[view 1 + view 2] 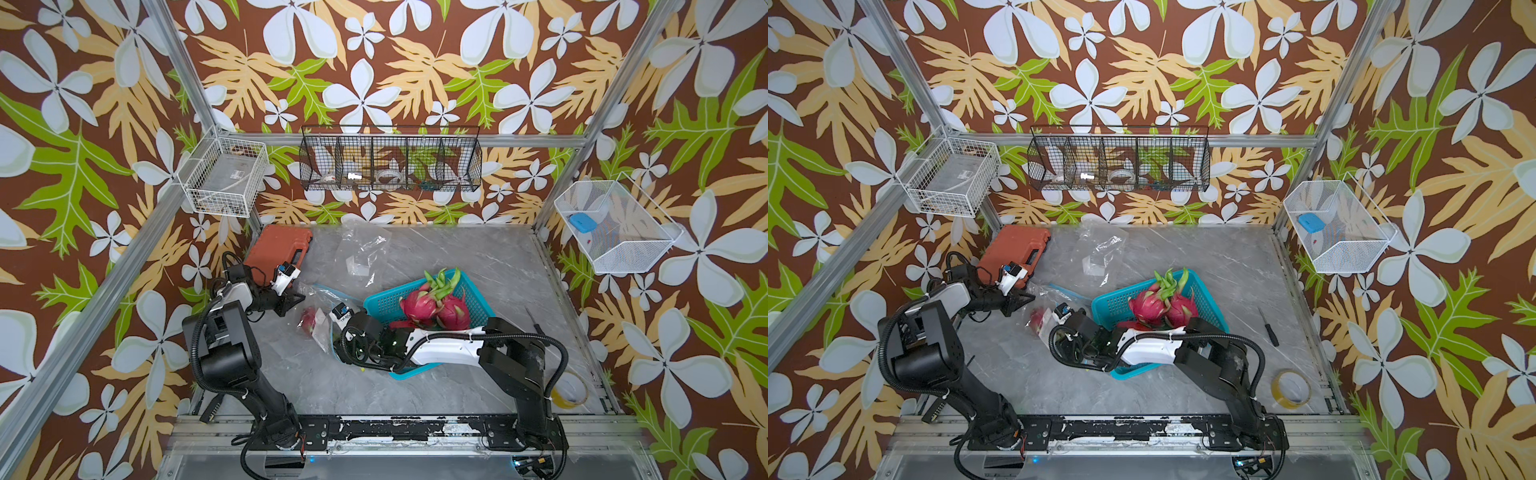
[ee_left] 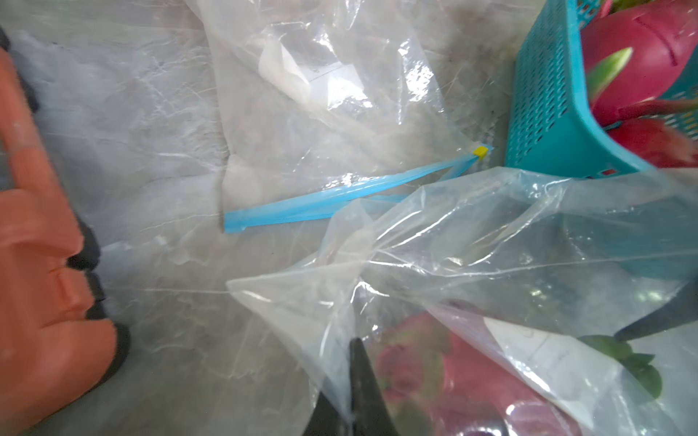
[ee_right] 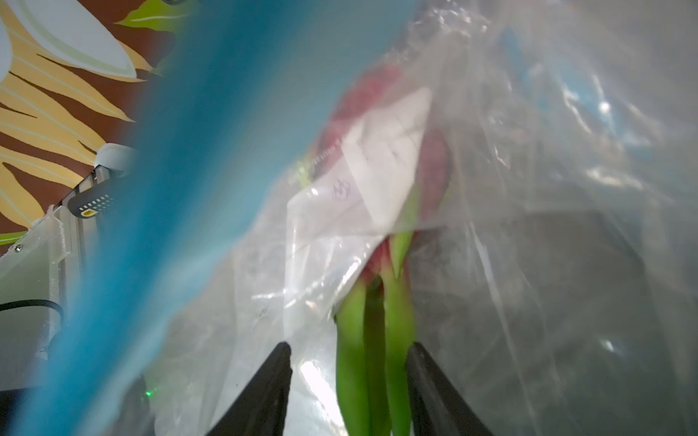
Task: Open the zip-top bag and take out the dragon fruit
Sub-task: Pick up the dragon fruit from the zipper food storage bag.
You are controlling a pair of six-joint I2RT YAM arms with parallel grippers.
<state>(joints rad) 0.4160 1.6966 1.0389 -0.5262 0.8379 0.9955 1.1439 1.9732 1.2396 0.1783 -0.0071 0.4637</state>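
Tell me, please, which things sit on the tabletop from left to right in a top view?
Going across: orange tool case → teal basket holding dragon fruit → screwdriver → roll of tape.

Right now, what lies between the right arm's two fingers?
The dragon fruit's green fronds, with clear bag plastic around them; the right wrist view shows the fingers apart on either side.

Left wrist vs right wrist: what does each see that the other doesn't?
Left wrist only: a flat second bag with yellow slider, teal basket, orange case, left gripper shut on the filled bag. Right wrist only: the open right gripper straddling the green fronds, plus wallpaper. Both: the filled bag with its dragon fruit and white label.
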